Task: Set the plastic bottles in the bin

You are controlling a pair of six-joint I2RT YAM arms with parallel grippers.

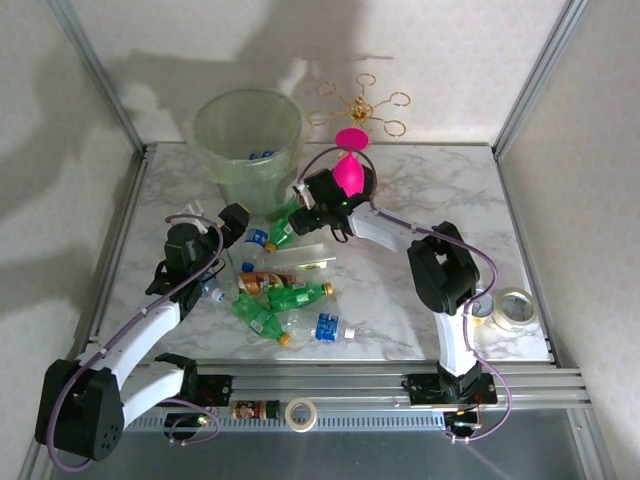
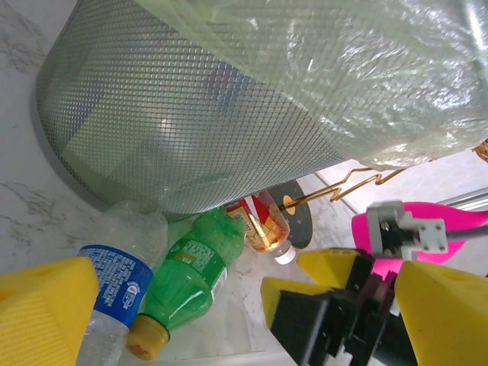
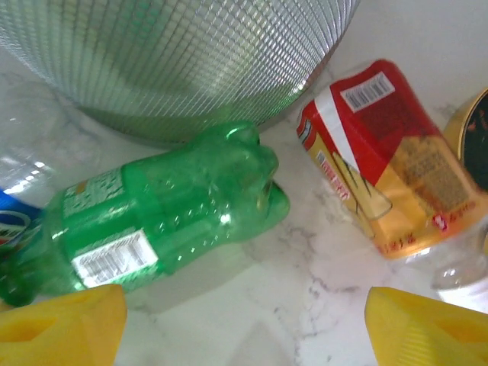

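Labels: You cannot read a brand anywhere. The green bottle [image 3: 168, 221] shows a white barcode patch and a green-and-white label in print too small to read. The red-labelled bottle [image 3: 389, 160] carries a barcode on a red and yellow wrap, and its words are blurred. The clear bottle [image 2: 114, 282] wears a blue label with white lettering you cannot make out.
Bin: The bin [image 1: 230, 175] stands upright on the desk [image 1: 430, 190], and blue caps show through its open top.
Right tool: Your right tool [image 3: 244, 332] is spread wide with nothing between its fingers, low over the desk at the bin's foot.
Bottles at the right tool: The green bottle lies on its side just ahead of the tool, just beside the bin's mesh wall. The red-labelled bottle lies to the green bottle's right. The tool touches neither bottle.
Left tool: Your left tool [image 2: 244, 320] is also spread and grips nothing, on the near side of the bin. The green bottle's yellow cap and the clear bottle lie ahead of it, toward its left finger.
Loose bottles: The loose bottles [image 1: 300, 295] lie scattered on the desk, nearer you than the bin and some right at its foot.
Beside the bin: The pink object [image 1: 348, 168] stands near the bin's right side. The gold wire stand [image 1: 360, 105] is behind the pink object.
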